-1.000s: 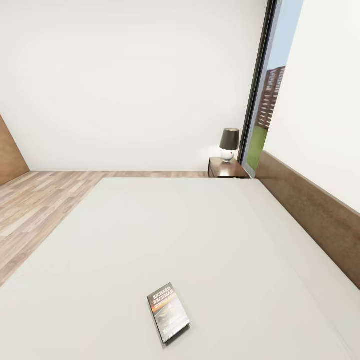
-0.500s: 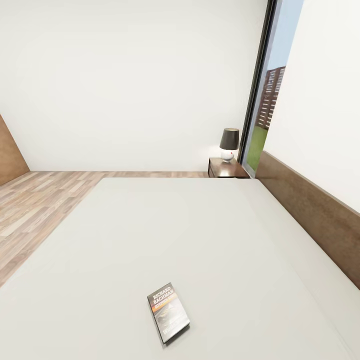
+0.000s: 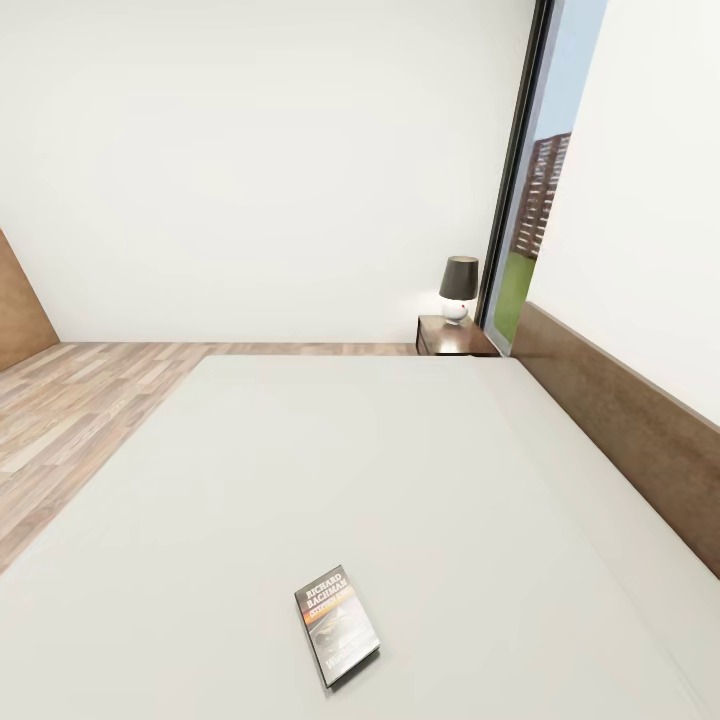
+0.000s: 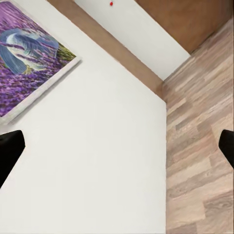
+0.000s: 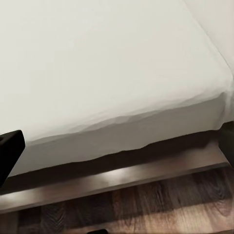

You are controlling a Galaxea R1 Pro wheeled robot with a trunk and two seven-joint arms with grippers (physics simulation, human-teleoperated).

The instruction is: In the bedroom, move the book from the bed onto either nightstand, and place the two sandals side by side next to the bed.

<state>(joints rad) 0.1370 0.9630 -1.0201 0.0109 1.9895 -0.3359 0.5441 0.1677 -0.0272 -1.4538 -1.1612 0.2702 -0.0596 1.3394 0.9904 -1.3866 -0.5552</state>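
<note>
The book [image 3: 336, 622], dark with white "Richard Bachman" lettering and an orange band, lies flat on the pale grey mattress of the bed [image 3: 350, 470], near its front edge. A long brown headboard [image 3: 620, 420] runs along the right side. The nightstand [image 3: 453, 337] stands at the bed's far corner with a lamp on it. In the left wrist view my left gripper [image 4: 117, 148] is open, facing a white wall and wooden floor. My right gripper [image 5: 117, 146] is open too, and its view looks at the mattress edge and dark bed frame [image 5: 122, 178]. The sandals are out of view.
A dark-shaded lamp [image 3: 458, 288] with a white base takes up part of the nightstand's top. A tall window [image 3: 535, 190] stands behind it. Wooden floor [image 3: 70, 420] stretches left of the bed. A purple painting [image 4: 29, 58] hangs on the wall in the left wrist view.
</note>
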